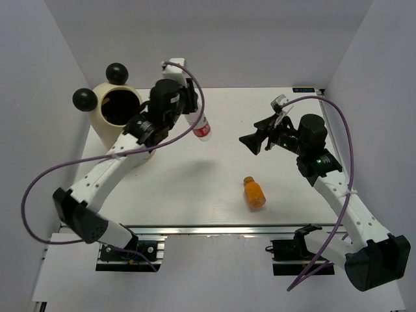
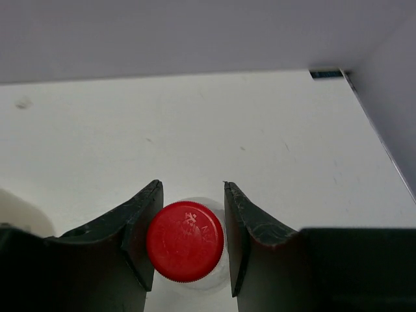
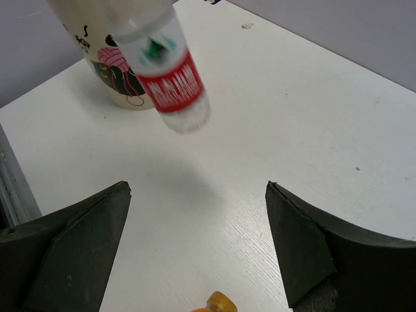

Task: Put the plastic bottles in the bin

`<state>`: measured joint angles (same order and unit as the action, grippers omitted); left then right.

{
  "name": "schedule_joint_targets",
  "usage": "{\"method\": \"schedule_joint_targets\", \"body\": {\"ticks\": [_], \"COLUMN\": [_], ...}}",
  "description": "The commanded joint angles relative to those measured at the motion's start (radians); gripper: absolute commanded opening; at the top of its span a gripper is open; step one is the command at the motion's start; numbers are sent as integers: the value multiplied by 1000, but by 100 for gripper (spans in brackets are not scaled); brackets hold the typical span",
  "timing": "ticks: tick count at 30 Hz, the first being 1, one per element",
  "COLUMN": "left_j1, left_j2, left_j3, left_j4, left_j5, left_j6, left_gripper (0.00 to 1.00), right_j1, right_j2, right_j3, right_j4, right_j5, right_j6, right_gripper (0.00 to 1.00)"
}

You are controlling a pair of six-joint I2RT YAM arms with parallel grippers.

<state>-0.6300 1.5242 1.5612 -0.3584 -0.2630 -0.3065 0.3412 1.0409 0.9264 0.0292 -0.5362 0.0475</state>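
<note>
Top external: one red-labelled bottle [image 1: 202, 128], one orange bottle [image 1: 253, 192], one bin [image 1: 101, 130].

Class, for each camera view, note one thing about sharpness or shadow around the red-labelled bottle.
Top view: the red-labelled bottle casts a soft, faint shadow on the table. Left wrist view: its red cap is sharp between the left gripper's fingers. Right wrist view: the bottle looks smeared, the right gripper's fingers crisp.

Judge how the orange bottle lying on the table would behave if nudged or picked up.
The orange bottle lies on its side and looks round, so a nudge across its length would probably roll it. It appears filled, so likely heavier than an empty one its size. Its smooth plastic may slip unless gripped squarely.
</note>
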Motion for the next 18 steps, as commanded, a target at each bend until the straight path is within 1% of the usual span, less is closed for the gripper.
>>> {"method": "schedule_joint_targets", "body": {"ticks": [1, 2, 3, 4, 5, 6, 7, 8, 9, 12, 14, 16, 17, 18], "left_j1": [3, 3, 3, 3, 3, 6, 7, 10, 21, 59, 101, 165, 183, 217], "left_j2": [-148, -183, -199, -212, -240, -257, -271, -295, -303, -308, -308, -309, -311, -312], "left_j3": [42, 33, 30, 23, 8, -37, -62, -84, -114, -109, -101, -92, -86, -81], "left_j4": [-57, -62, -68, -62, -44, -13, 65, 106, 180, 226, 260, 265, 265, 253], "left_j5": [-292, -329, -411, -450, -488, -519, -563, -579, -594, -587, -540, -492, -431, -398], "left_j6": [128, 156, 205, 233, 300, 361, 406, 491, 527, 624, 656, 655, 641, 630], "left_gripper": [0, 0, 0, 0, 0, 0, 0, 0, 0, 0, 0, 0, 0, 0], "right_j1": [2, 2, 2, 2, 2, 1, 2, 2, 2, 1, 2, 1, 2, 1], "right_j2": [-1, 4, 4, 5, 4, 4, 4, 7, 8, 15, 15, 11, 11, 13], "right_j3": [-9, -9, -9, -6, -8, -6, -5, -3, -1, 3, -1, -11, -11, -9], "right_j4": [60, 60, 58, 55, 55, 55, 57, 57, 57, 54, 51, 51, 51, 48], "right_j5": [36, 39, 38, 36, 36, 36, 36, 38, 36, 27, 35, 54, 59, 62], "right_j6": [21, 28, 31, 31, 31, 29, 25, 25, 25, 28, 25, 22, 17, 15], "right_gripper": [89, 89, 89, 89, 89, 89, 89, 89, 89, 89, 89, 89, 89, 89]}}
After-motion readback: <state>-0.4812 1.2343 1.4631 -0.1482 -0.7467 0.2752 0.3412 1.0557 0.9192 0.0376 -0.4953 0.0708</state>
